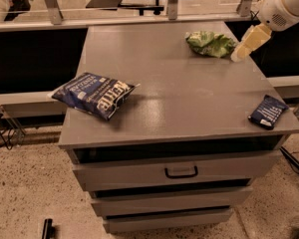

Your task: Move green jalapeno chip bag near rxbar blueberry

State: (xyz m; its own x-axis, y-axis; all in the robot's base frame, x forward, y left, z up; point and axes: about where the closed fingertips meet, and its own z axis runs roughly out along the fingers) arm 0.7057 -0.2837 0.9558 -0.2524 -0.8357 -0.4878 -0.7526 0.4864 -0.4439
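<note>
Camera view, query: where does the pincer (248, 43) stand, and is it holding anything?

Reply: Upper right of the frame, at the far right edge of the table (189, 98), just beside the right end of the green jalapeno chip bag (211, 43). It appears to hold nothing. Whether it is released or clenched cannot be told.

Query: why is the arm posed that way?

Reply: The white arm (284, 6) enters from the upper right corner and slopes down and to the left, so the cream pincer meets the bag from its outer side. Judgement: this is an approach to a grasp. The bag lies crumpled and low on the table, so a descent onto it is required.

Query: and the destination?

Reply: The rxbar blueberry (268, 111) lies flat at the right of the frame, on the table's near right corner, well apart from the bag. The bag must travel toward the lower right of the frame, along that side. The blue chip bag (95, 94) at the left lies off that path and is not part of the job.
</note>
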